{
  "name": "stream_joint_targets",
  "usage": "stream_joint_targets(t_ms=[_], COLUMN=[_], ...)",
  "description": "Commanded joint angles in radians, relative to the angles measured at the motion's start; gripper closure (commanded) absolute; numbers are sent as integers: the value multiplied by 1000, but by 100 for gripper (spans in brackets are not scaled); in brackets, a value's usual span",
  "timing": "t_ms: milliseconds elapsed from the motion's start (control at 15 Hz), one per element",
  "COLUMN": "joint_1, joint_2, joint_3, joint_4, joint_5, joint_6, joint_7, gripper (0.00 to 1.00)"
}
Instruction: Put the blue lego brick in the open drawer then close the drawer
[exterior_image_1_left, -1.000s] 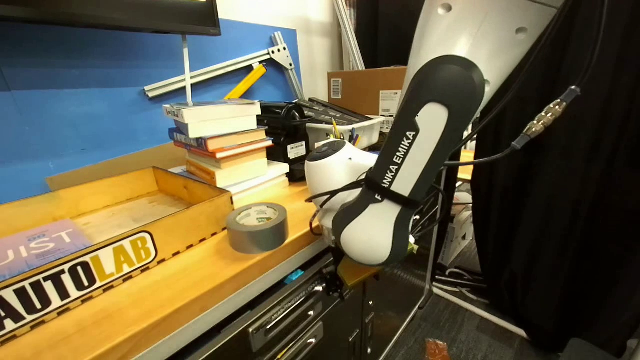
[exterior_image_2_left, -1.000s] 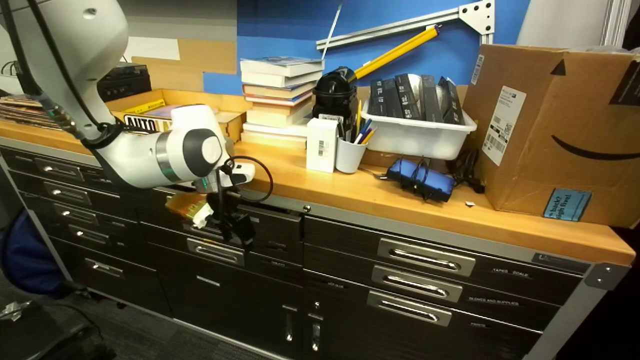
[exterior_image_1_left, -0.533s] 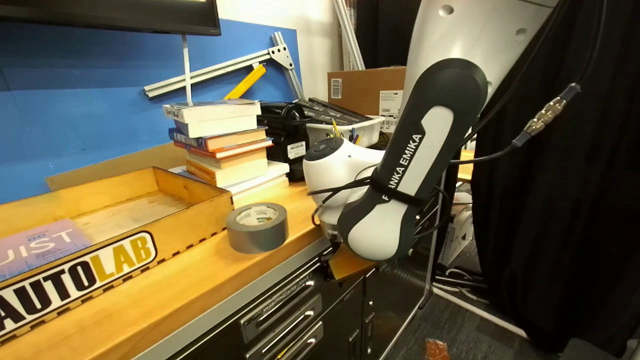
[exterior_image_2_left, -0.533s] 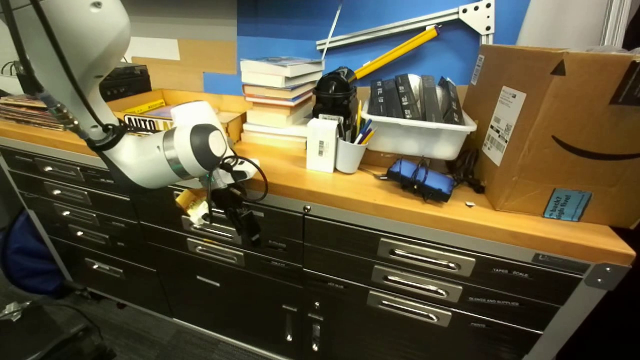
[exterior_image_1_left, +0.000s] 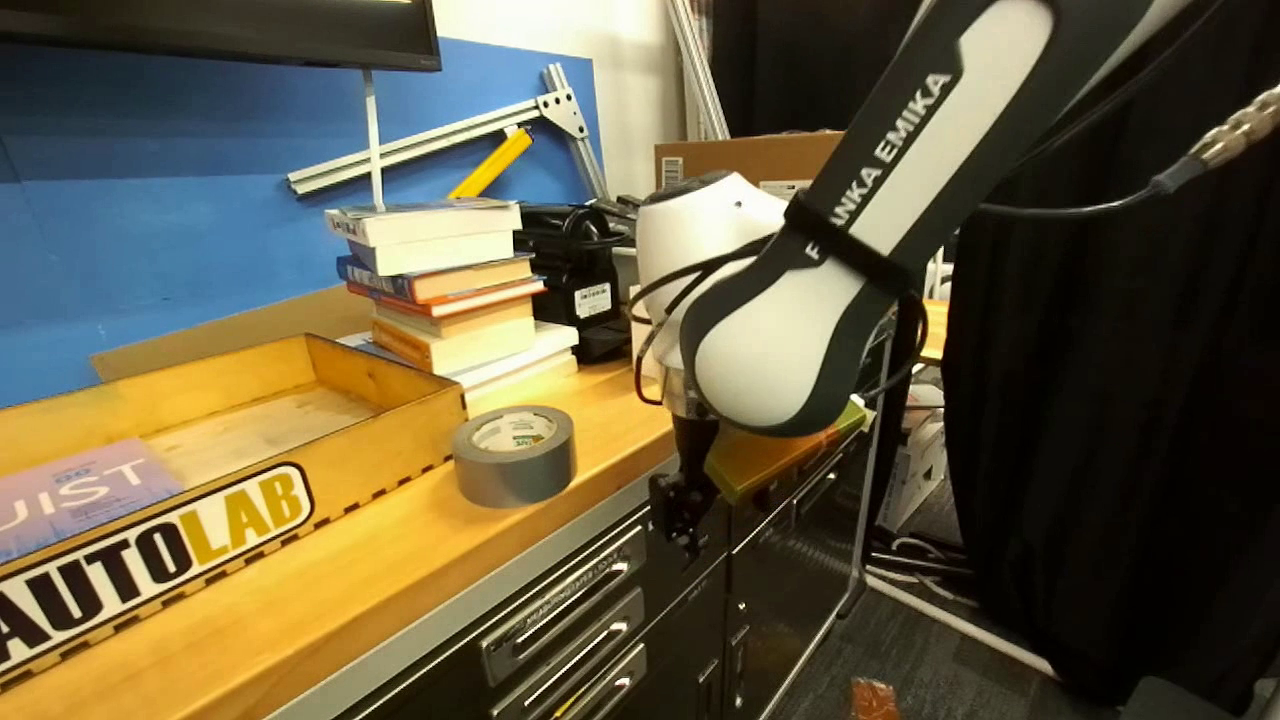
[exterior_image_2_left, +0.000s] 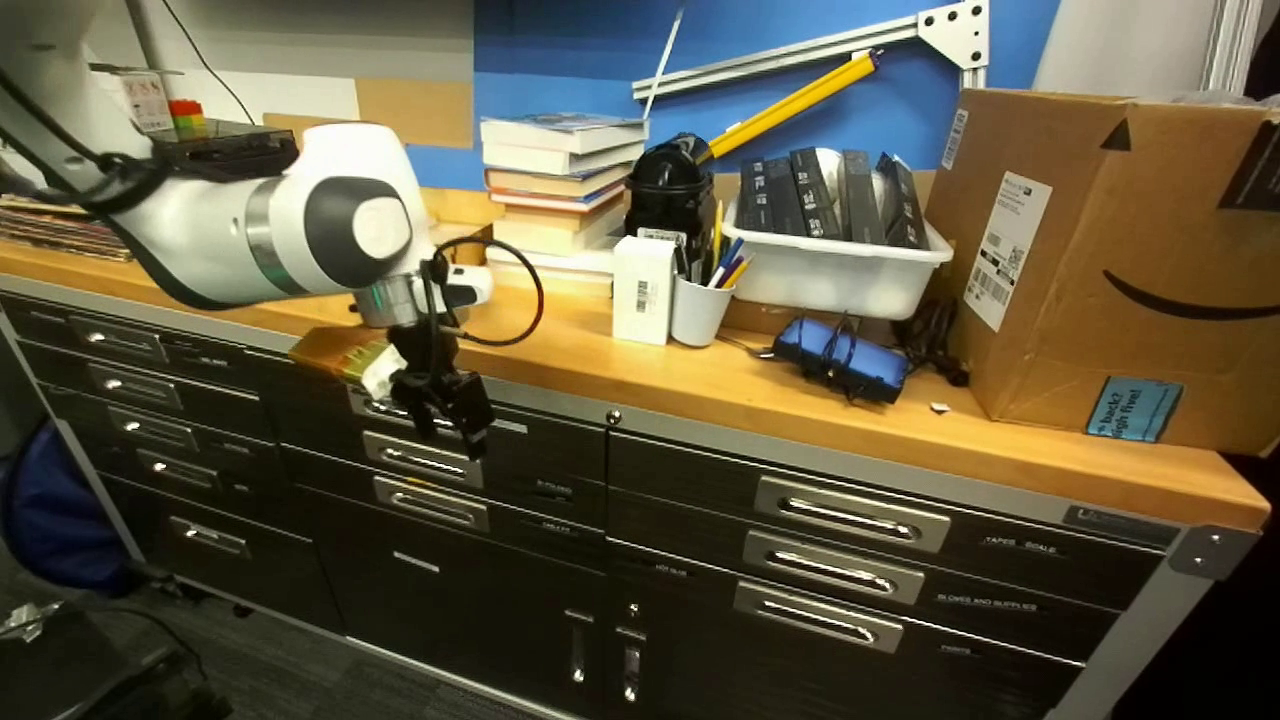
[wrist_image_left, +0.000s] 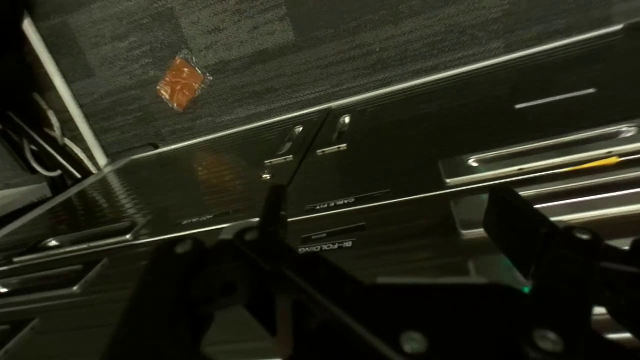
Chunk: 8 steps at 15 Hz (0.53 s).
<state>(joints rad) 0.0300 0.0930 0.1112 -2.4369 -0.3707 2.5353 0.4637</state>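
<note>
Wrist view: black two-fingered gripper reaching in from 6 o'clock, tips at 8 and 3 o'clock of centre.
Gripper: released, spread wide; black-and-white BI-FOLDING label upside down in the gap.
Wide, shallow black metal drawer: at 8 o'clock in an exterior view, topmost in middle bank, closed flush; partly behind gripper.
Light-blue rectangular plastic lego brick: cannot tell where from any of three views.
Squat grey ring-shaped tape roll: lying flat on tan wooden benchtop, at 10 o'clock from gripper in an exterior view, just beside rectangular wooden tray marked AUTOLAB.
Square, shiny orange packet: on dark grey carpet at 10 o'clock in wrist view.
</note>
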Motion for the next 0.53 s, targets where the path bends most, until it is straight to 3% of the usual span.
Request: stream_joint_targets(t_ms=[0,133,333,400,467], joint_1=[36,66,100,95,99], joint_2=[-162,-220,-256,-235,-252], joint_3=[49,59,24,44,38], joint_4=[-7,50,162,104,131], joint_5=[191,306,443,373,402], joint_6=[-153,-284,-489,-397,-446], joint_7=[-272,-420,-636,-508,-557], gripper=[0,0,0,0,0])
